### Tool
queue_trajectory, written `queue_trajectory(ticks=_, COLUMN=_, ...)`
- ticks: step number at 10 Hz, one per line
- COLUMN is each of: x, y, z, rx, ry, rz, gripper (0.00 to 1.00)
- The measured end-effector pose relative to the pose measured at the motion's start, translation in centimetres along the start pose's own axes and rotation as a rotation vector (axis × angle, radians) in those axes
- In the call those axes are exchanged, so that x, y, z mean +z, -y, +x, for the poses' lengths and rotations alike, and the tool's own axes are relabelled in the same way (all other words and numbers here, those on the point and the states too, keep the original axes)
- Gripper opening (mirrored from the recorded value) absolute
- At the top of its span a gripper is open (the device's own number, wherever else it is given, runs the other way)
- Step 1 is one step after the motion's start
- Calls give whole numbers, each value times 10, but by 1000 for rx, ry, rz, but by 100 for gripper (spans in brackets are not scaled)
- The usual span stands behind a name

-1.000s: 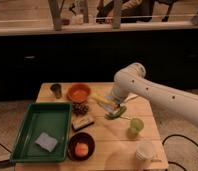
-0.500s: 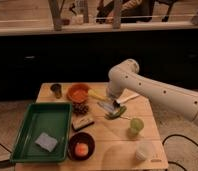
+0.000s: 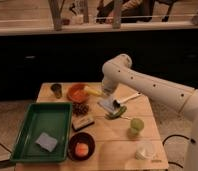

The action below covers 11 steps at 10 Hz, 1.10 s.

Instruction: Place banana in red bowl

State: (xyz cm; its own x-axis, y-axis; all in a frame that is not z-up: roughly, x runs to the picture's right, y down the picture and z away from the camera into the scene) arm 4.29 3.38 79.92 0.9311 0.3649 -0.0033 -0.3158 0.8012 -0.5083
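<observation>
The banana, small and yellow, sticks out leftward from my gripper and its tip reaches just past the right rim of the red bowl. The bowl is bright orange-red and stands at the back of the wooden table. My gripper is shut on the banana's right end and hangs from the white arm that comes in from the right. The banana is held well above the table, beside the bowl and not inside it.
A green tray with a blue sponge fills the left front. A dark maroon bowl holds an orange item. Also on the table are a pale-green fruit, a white cup, a dark cup and a bluish packet.
My gripper has moved left and slightly back with the banana, from mid-table toward the red bowl's right rim. Nothing else has moved.
</observation>
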Motion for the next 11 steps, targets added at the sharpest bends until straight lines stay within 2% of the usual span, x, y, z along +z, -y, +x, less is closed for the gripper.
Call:
queue_trajectory(ticks=3, x=4, y=10, z=-21, rx=-17, ry=5, rz=11, gripper=0)
queue_trajectory(ticks=11, x=18, y=37, z=-49, rx=-21, ry=37, rz=40, gripper=0)
